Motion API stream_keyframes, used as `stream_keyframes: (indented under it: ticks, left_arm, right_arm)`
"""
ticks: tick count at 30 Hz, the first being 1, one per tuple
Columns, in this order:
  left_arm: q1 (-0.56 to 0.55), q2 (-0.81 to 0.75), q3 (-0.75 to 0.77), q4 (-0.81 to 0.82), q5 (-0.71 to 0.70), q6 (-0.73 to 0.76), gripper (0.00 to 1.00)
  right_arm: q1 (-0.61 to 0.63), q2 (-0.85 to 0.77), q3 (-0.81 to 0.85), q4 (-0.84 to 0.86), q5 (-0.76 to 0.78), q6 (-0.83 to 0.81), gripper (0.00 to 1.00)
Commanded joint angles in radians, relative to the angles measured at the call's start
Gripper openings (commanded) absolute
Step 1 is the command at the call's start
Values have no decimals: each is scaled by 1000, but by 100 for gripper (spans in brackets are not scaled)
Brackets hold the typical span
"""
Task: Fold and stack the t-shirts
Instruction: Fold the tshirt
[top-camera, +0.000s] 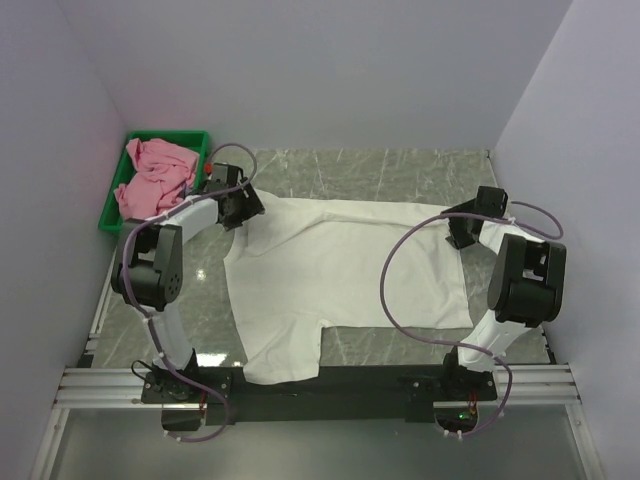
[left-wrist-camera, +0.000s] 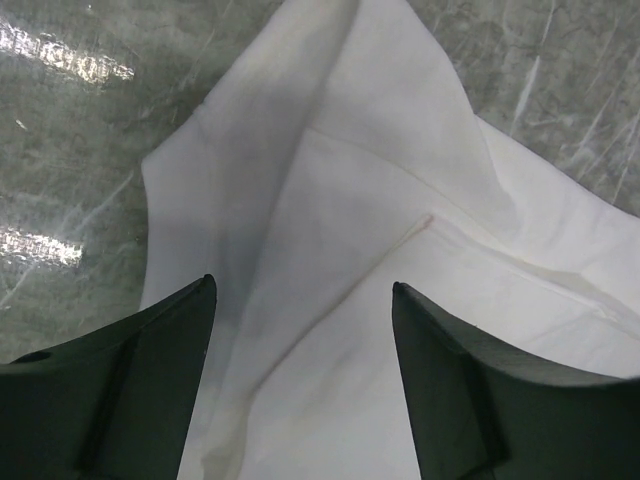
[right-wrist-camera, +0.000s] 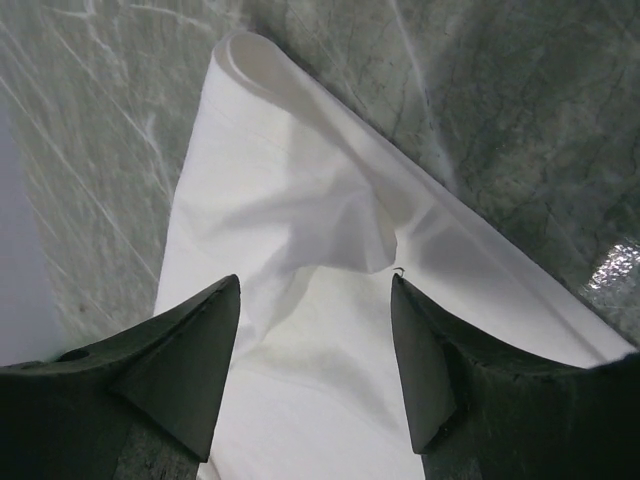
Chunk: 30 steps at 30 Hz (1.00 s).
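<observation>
White t-shirt: spread wide over the middle of the counter, plain white side up. One lobe reaches toward the near edge, left of centre, and meets the black rail there.
Pink t-shirt: crumpled in a heap inside the green tray, well apart from the white one.
Tray: sits at the counter's far left corner, against the left wall.
Left gripper: hangs over the white shirt's far left corner, just beside the tray's right end. Its fingers are spread apart with nothing pinched between them. Folded layers of cloth and a seam lie below the gap.
Right gripper: hangs over the shirt's far right corner, near the counter's right edge. Its fingers also stand apart and grip nothing. The cloth under them is puckered, and the corner tip beyond curls into a small roll.
In the way, right: the purple cable of the right arm loops across the right part of the shirt, and the arm's body stands over the shirt's right edge.
In the way, left: the left arm runs along the shirt's left side, between shirt and tray.
Counter surface: grey-green marble, showing beyond the shirt's far edge and to its left.
</observation>
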Motion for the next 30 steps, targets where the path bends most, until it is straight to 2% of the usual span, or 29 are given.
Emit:
stream_keyframes:
  ticks: [1,4,12,15,18,19,21,22,24,25,27,30]
  left_arm:
    - [3,21,35,35,-21,-20,75]
    - [3,35,30,43,-25,-23,70]
    - [3,78,23,43,-33,-20,63]
    - [3,84,9,35,-47,-19,55]
    - [3,96,-5,31,-62,-16,51]
    - [3,97,-7,28,-65,-19,50]
    - [3,107,-11,20,-74,-23,47]
    - [3,107,-14,18,-82,-28,46]
    - [3,111,-20,11,-90,-34,43]
    - [4,110,-23,11,-93,-36,42]
    - [7,104,-31,5,-96,-43,40]
    - [15,85,-49,3,-97,-53,39]
  right_arm:
    - [-13,15,-32,77,4,94,68]
    - [-22,26,-58,118,-4,116,66]
    - [-48,31,-95,175,15,157,63]
    - [-62,35,-95,181,24,157,56]
    - [-71,45,-84,174,24,146,43]
    - [-71,43,-82,171,26,137,35]
    - [-74,40,-79,163,33,128,27]
    - [-77,40,-73,158,35,116,20]
    - [-82,37,-64,148,44,97,14]
    - [-85,34,-56,138,47,79,6]
    - [-90,26,-49,129,53,61,0]
    - [-97,15,-27,100,76,16,0]
